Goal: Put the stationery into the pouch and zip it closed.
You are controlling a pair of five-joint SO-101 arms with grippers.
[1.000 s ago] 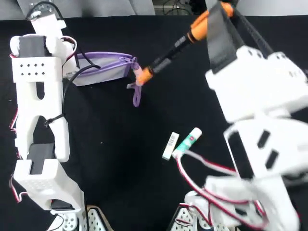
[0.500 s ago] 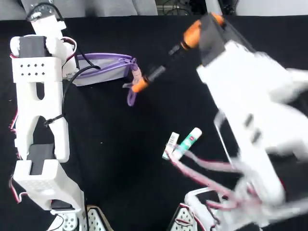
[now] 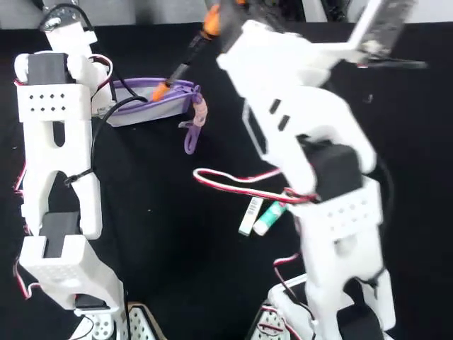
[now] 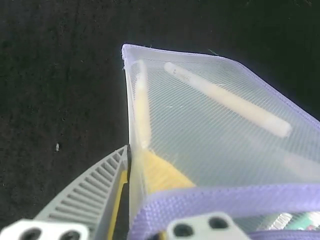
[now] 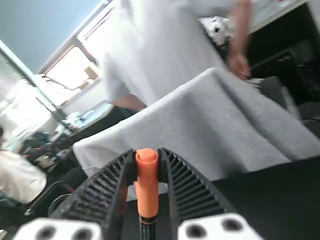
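Observation:
A clear pouch (image 3: 152, 101) with purple trim lies at the far left of the table, mouth towards the middle. My left gripper (image 3: 106, 103) is shut on its edge. In the left wrist view the pouch (image 4: 215, 130) holds a pale pen (image 4: 227, 100), and my left gripper (image 4: 131, 152) pinches the pouch wall. My right gripper (image 3: 212, 15) is shut on an orange and black pen (image 3: 185, 53), whose orange tip sits at the pouch mouth. In the right wrist view the pen's orange end (image 5: 147, 180) stands between my right gripper (image 5: 147, 157) fingers.
A white stick (image 3: 250, 214) and a green and white glue stick (image 3: 269, 216) lie side by side mid-table, partly under the right arm. A purple strap (image 3: 192, 134) hangs from the pouch's zip end. Red and white cables (image 3: 226, 185) loop above the table.
The right arm has swung left and away with the pen. The pen's orange tip went from beside the zip strap to the pouch mouth. The left arm has kept still.

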